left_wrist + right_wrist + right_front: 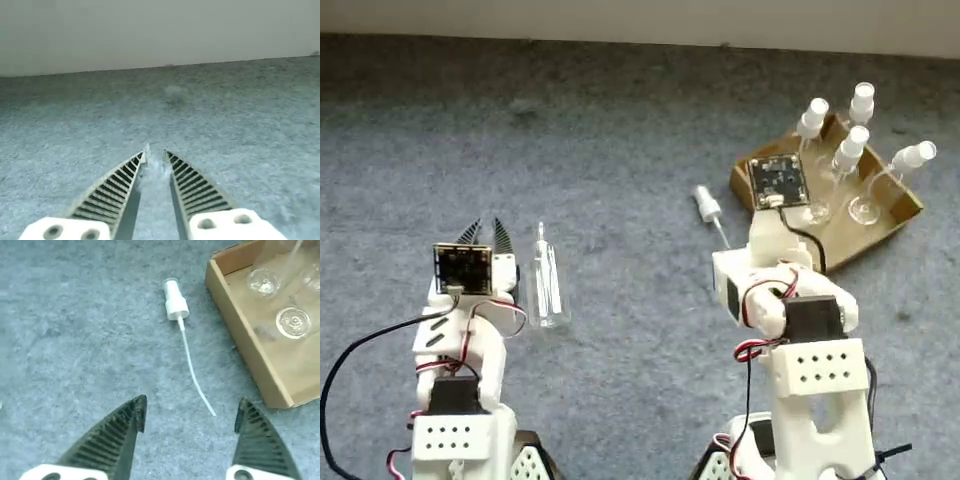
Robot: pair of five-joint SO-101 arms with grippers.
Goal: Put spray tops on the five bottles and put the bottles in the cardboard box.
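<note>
Four capped bottles (848, 160) in box (892, 218); one bottle (547, 280), one spray top (708, 208) outside.

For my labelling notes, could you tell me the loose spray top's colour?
The spray top is white, seen best in the right wrist view.

Cardboard box (898, 212) partly behind right arm (778, 245)

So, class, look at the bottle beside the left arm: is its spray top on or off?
Off. The bottle has a bare neck, and one spray top lies loose on the carpet beside the cardboard box.
</note>
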